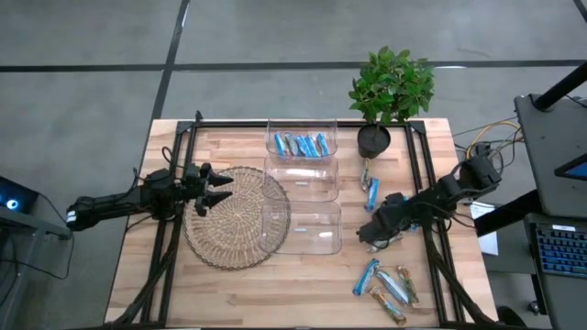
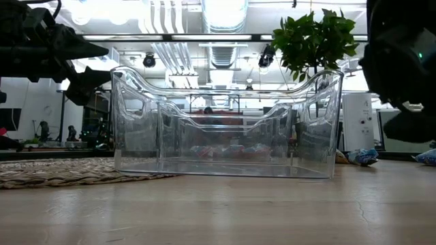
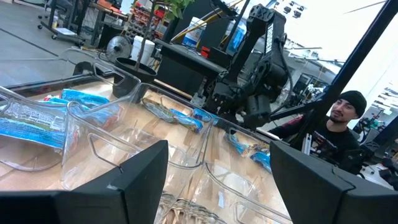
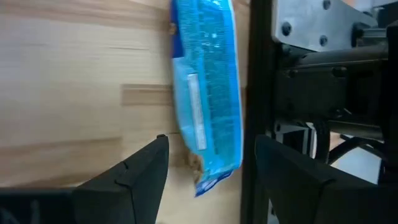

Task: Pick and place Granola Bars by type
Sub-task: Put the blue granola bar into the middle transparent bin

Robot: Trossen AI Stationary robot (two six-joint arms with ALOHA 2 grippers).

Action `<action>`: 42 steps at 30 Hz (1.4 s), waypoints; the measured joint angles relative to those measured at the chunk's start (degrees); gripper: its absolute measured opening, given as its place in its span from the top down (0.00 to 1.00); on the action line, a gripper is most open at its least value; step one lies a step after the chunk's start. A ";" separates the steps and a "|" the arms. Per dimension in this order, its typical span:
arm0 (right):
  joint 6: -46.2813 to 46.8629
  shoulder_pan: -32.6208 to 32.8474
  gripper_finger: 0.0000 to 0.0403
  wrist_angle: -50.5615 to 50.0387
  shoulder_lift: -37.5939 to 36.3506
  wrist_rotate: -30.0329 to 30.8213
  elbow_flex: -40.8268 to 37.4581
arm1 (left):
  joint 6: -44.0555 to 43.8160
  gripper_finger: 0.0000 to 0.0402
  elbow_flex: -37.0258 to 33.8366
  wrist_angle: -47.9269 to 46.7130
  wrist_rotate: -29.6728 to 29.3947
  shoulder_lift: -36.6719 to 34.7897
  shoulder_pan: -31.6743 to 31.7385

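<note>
I have the right gripper point(image 4: 205, 162) low near the table's right edge, fingers spread and empty astride a blue bar point(image 4: 208, 93) for pickup, while the left gripper point(image 1: 213, 180), also spread and empty, waits over the mat point(image 1: 229, 240) near the left edge.

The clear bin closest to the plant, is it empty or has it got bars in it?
Not empty. The bin nearest the plant holds several blue granola bars lying side by side; the other two bins look empty.

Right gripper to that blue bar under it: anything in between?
Nothing visible. The right gripper hangs open directly over the blue bar, which lies flat on bare wood. The black frame rail runs close along one side of it.
</note>
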 joint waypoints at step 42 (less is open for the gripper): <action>-5.87 -0.40 0.95 -4.38 -2.55 -1.04 7.21 | 0.00 0.35 0.00 0.00 0.01 -0.01 0.00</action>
